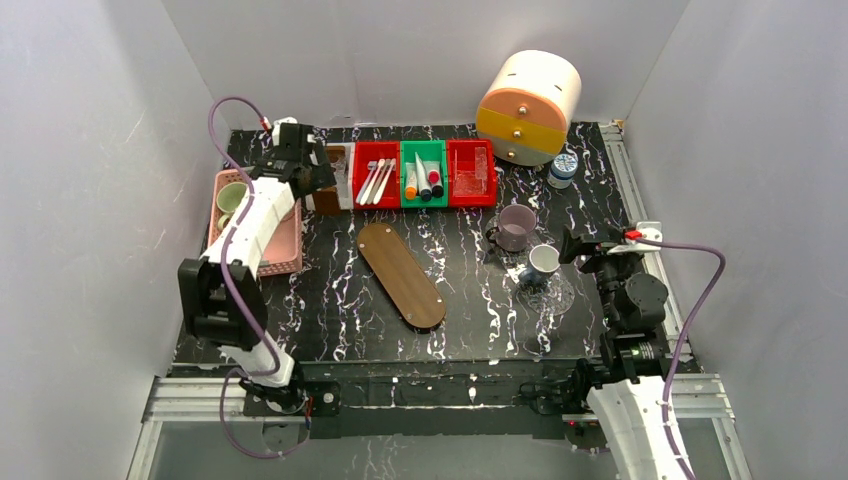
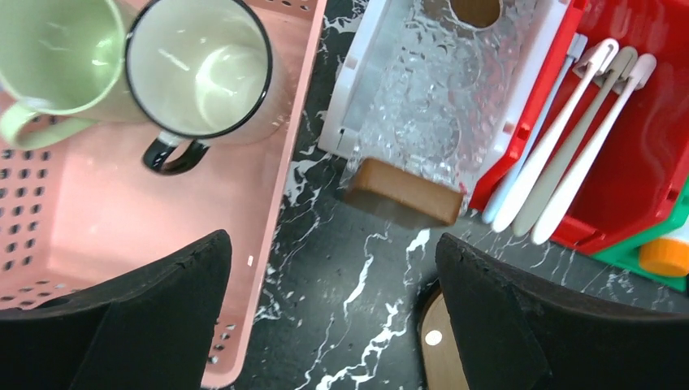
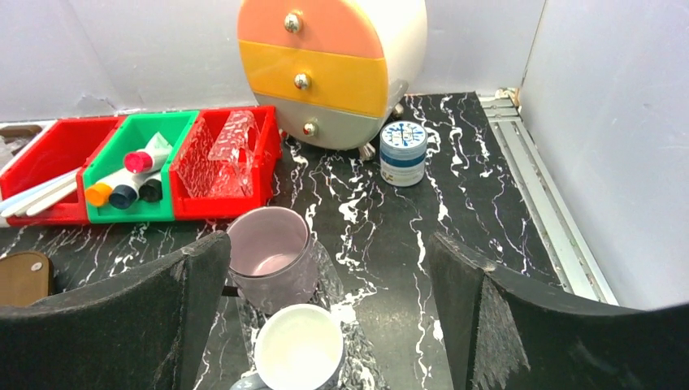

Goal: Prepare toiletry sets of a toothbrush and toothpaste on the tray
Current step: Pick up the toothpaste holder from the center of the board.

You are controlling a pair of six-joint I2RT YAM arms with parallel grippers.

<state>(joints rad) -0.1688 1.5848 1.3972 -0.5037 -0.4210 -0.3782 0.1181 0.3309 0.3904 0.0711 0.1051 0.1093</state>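
**Before We Grip the Toothbrushes**

Since the toothbrushes (image 2: 561,162) in the red bin (image 2: 650,162) and the tubes (image 3: 130,179) in the green bin (image 3: 142,130) look light and slippery, we judge mid-length the best hold. The left gripper (image 2: 333,240) and right gripper (image 3: 329,244) both gape wide, empty.

- My desk (image 1: 330,320): black, veined white like marble.
- Toothbrushes (image 2: 561,154): white and cream, in a red bin (image 2: 650,146).
- Toothpaste tubes (image 1: 424,180): white, with orange, dark and red caps, in a green bin (image 1: 424,148).
- Tray (image 1: 401,273): brown wood.
- Basket (image 2: 122,227): pink, dotted with holes.
- Green mug (image 2: 49,49): pale green.
- Enamel mug (image 2: 199,65): white, black rim.
- Drawer chest (image 3: 325,65): orange, yellow and cream.
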